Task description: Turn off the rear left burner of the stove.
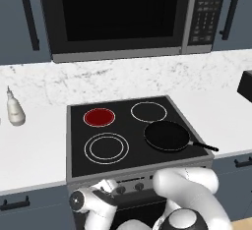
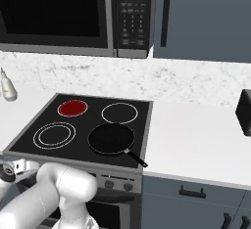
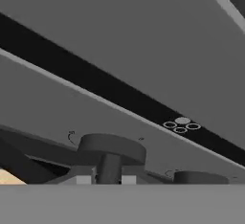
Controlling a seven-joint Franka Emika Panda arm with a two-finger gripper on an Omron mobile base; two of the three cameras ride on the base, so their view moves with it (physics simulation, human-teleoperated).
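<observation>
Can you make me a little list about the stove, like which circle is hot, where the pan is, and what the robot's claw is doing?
hot circle: rear left burner, glowing solid red
other circles: front left double white ring, rear right plain white circle
pan: black frying pan on the front right of the stove, handle pointing right
claw: claw low at the front panel, right up against a dark knob
claw open or shut: cannot tell
on the counter: a white bottle, left of the stove

The white robot arm [image 1: 189, 194] covers part of the black glass stove's grey steel front panel [image 1: 130, 185] and its knob row. A dark box-shaped appliance [image 2: 244, 112] on the counter is cut off by the edge. The gripper's finger tips are too hidden to judge.
</observation>
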